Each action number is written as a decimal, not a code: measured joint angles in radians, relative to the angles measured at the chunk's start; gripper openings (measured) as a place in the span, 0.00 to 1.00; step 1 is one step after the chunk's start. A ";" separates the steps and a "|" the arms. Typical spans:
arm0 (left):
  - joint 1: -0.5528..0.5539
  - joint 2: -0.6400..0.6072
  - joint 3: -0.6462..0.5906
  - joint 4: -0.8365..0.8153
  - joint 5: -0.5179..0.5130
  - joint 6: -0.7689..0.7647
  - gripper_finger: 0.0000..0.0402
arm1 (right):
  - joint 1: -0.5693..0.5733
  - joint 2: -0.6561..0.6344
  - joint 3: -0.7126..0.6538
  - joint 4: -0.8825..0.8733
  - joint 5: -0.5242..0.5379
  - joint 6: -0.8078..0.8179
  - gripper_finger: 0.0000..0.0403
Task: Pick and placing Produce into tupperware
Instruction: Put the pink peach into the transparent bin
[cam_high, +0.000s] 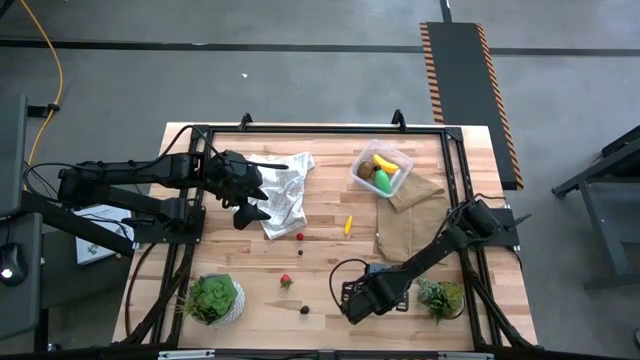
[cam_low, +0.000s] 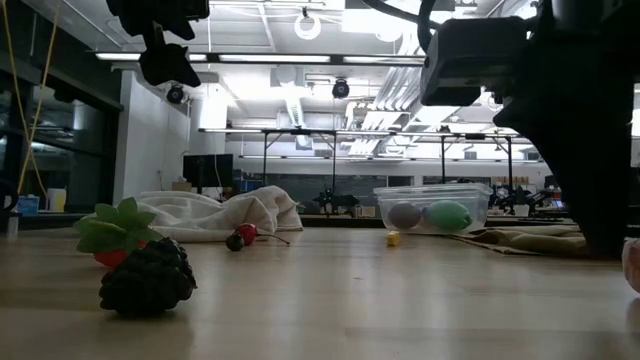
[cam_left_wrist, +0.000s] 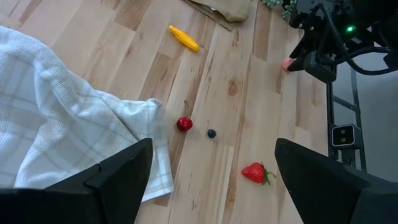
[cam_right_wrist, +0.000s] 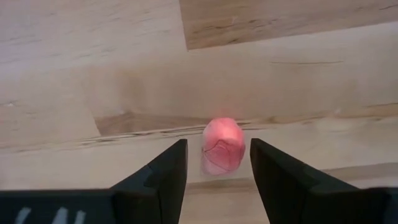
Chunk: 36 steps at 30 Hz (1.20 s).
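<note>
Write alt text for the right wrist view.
The right gripper is low over the wooden table, its two dark fingers straddling a small pink piece of produce without clearly touching it. Nothing else shows.

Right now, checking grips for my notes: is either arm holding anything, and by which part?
Nothing is held for certain. The right gripper has its fingers on either side of a pink piece on the table, not visibly clamped. The left gripper hangs open and empty.

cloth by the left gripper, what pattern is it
White cloth with a faint grey check, clearest in the left wrist view.
</note>
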 joint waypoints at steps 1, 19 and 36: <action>0.000 0.000 0.000 0.000 0.000 0.000 0.82 | 0.000 0.003 0.000 -0.001 -0.003 -0.001 0.41; 0.000 0.000 0.000 0.005 0.000 0.000 0.82 | -0.006 0.025 0.000 0.027 -0.006 -0.002 0.41; 0.000 0.000 0.000 0.005 0.000 0.000 0.82 | -0.006 0.023 0.000 0.030 -0.002 -0.003 0.20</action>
